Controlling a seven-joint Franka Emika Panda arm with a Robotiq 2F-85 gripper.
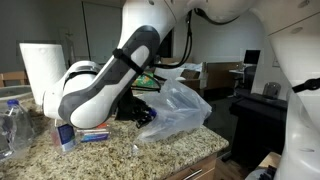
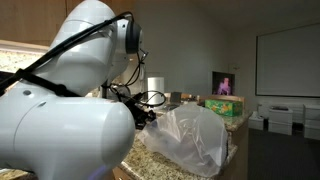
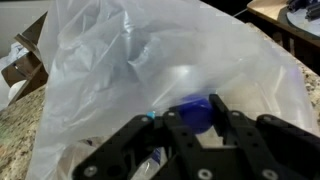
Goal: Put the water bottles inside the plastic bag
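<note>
Hand: the hand [image 3: 200, 122] came in from the bottom of the wrist view. Its black fingers [image 3: 176, 128] were close together.
What the hand held: a water bottle [image 3: 198, 110] sat between the fingers. Only its blue cap and a bit of blue showed.
Bag: the plastic bag [image 3: 130, 70] was big, thin, whitish and crinkly. It filled almost all of the wrist view, right at the hand.
Bag on the bench: in both exterior views the plastic bag [image 1: 180, 108] [image 2: 190, 140] lay on the speckled stone bench [image 1: 150, 160], puffed up in a heap.
In or out: I could not tell if the held bottle was inside the bag or only pressed against it.
Arm: the fat white arm [image 1: 100, 85] reached across the bench to the bag and left the hand partly in sight in that exterior view.
Other bottles: a small bottle [image 1: 65, 135] with a blue label stood on the bench, well apart from the bag. A clear bottle [image 1: 12, 128] stood at the edge of the picture.
Paper towel roll: a tall white roll [image 1: 40, 70] stood behind those bottles.
</note>
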